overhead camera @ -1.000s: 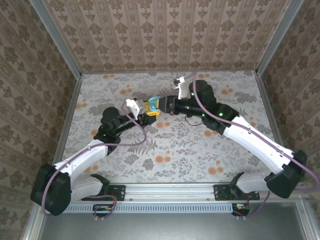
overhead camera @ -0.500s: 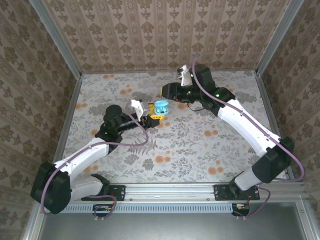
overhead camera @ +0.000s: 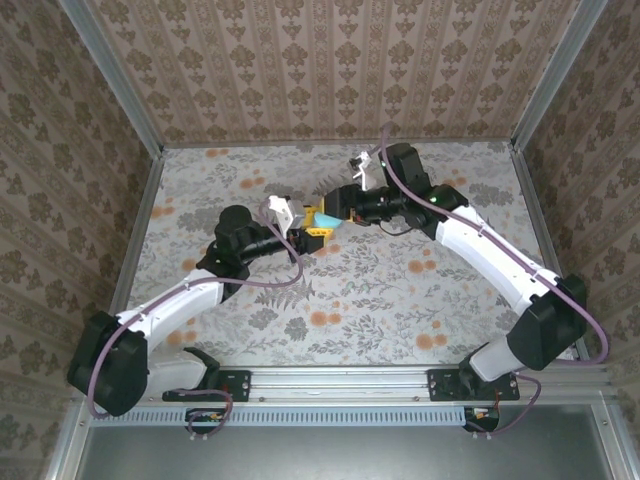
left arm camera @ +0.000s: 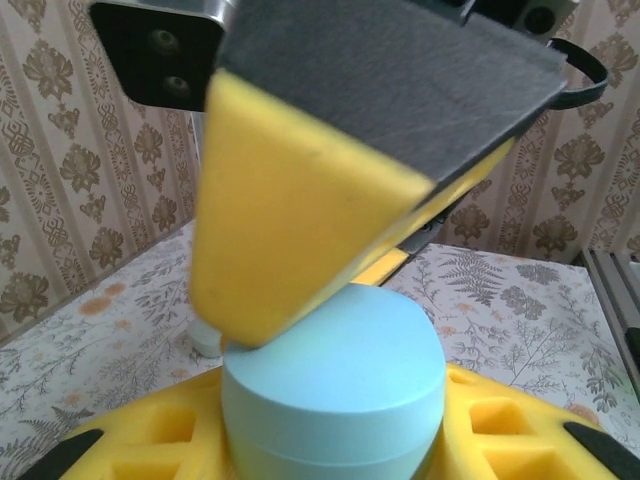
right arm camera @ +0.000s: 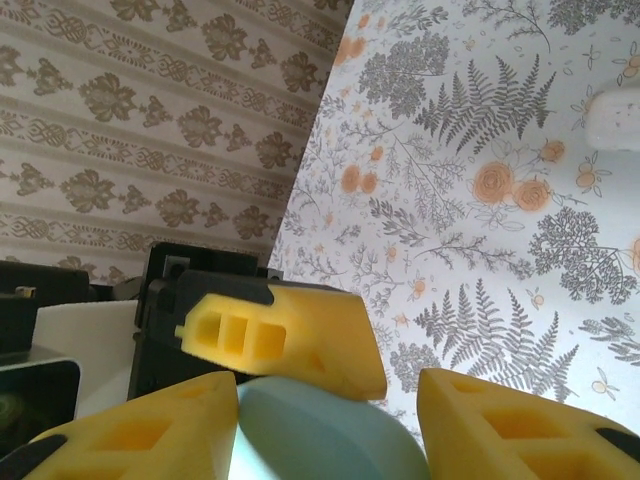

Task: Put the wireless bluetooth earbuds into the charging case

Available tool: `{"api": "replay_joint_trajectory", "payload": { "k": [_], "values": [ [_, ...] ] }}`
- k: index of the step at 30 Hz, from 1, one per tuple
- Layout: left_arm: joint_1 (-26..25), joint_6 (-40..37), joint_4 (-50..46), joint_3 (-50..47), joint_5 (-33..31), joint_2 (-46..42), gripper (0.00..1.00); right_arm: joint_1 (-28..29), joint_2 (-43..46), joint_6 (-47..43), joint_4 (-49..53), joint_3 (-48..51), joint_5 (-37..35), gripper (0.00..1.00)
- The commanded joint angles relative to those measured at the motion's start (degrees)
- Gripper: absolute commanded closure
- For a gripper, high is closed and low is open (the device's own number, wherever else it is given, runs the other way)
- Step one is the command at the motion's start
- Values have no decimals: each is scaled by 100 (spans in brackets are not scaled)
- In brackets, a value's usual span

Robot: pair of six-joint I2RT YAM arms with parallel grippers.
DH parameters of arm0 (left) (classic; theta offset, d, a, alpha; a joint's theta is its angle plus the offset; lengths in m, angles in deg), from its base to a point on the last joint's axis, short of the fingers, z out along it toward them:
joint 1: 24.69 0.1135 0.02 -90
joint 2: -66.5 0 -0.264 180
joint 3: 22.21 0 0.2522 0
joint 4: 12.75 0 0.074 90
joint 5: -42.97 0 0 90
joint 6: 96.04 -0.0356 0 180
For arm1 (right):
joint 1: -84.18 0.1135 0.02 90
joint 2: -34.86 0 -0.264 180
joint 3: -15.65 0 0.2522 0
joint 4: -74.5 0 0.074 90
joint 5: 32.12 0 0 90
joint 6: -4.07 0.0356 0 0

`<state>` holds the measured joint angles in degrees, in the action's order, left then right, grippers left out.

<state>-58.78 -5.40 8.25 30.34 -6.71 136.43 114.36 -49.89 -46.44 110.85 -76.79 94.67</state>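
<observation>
The bench [overhead camera: 350, 295] was covered all over with a pale printed sheet of grey ferns and leaves, with orange flowers scattered in small clusters. It lay flat, with no folds visible. Patterned brown walls closed it in at the far side, left and right, and a metal rail [overhead camera: 340, 381] ran along its near edge. In the left wrist view a small white piece [left arm camera: 205, 341] lay on the print just behind a teal charging case [left arm camera: 335, 395]; whether the case itself rested on the sheet could not be told. In the right wrist view a white rounded lump [right arm camera: 615, 120] lay on the print near orange flowers, cut by the frame's edge and too blurred to name.
</observation>
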Motion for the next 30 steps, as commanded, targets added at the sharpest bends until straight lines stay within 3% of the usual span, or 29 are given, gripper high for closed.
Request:
{"api": "replay_joint_trajectory", "payload": {
  "k": [1,9,19,22,30],
  "values": [
    [25,140,455,260,-128,38,62,-16,298,266,-244,256,496,45],
    [16,140,277,148,-267,-26,62,-371,459,748,-729,738,563,41],
    [-35,-41,361,66,-314,-111,62,-376,72,1920,-2327,1015,1700,39],
    [-32,-9,397,85,-314,-103,61,-381,11,1983,-2441,1052,1808,44],
    [-28,-17,266,35,-656,-155,57,-414,89,1984,-2618,1287,1781,71]
  ]
}}
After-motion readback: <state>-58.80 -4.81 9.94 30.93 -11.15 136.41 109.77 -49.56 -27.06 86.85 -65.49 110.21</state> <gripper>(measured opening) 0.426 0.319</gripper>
